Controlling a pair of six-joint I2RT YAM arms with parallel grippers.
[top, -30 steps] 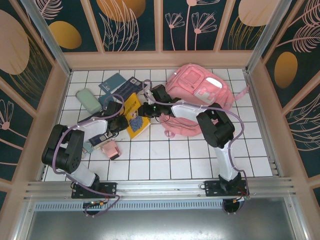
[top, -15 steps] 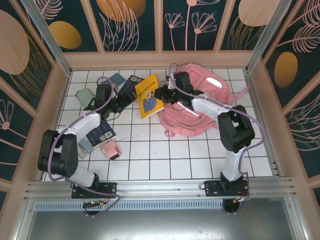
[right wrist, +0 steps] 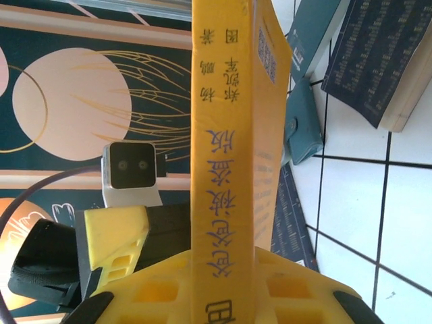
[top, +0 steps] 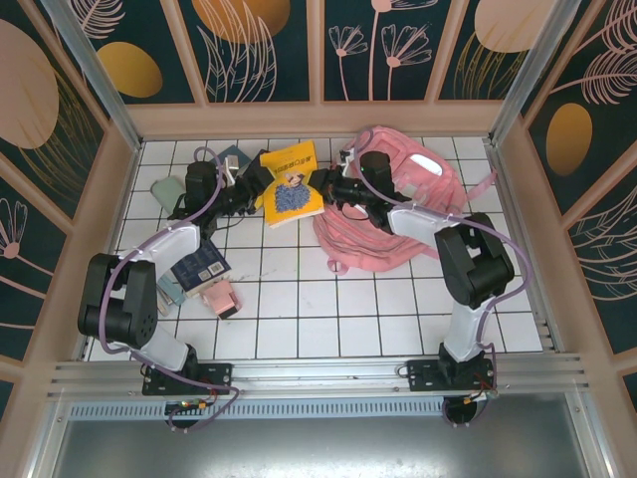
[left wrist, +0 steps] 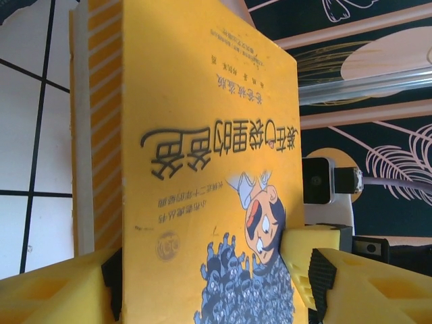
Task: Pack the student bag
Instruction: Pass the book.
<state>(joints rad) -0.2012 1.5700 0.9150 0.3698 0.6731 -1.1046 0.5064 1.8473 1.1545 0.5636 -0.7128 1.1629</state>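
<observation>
We see one yellow book [top: 289,186] held above the white tiles, between the two grippers. The right gripper [top: 323,187] has its jaws clamped on the book at the spine. The left gripper [top: 256,181] has its jaws apart, one finger at each side of the cover. The one student bag [top: 360,246] lies on the tiles at the far right, partly under the right arm. On the left we count three other books, among them a dark blue book [top: 199,265], one mint case [top: 167,189] and one small pink box [top: 221,297].
</observation>
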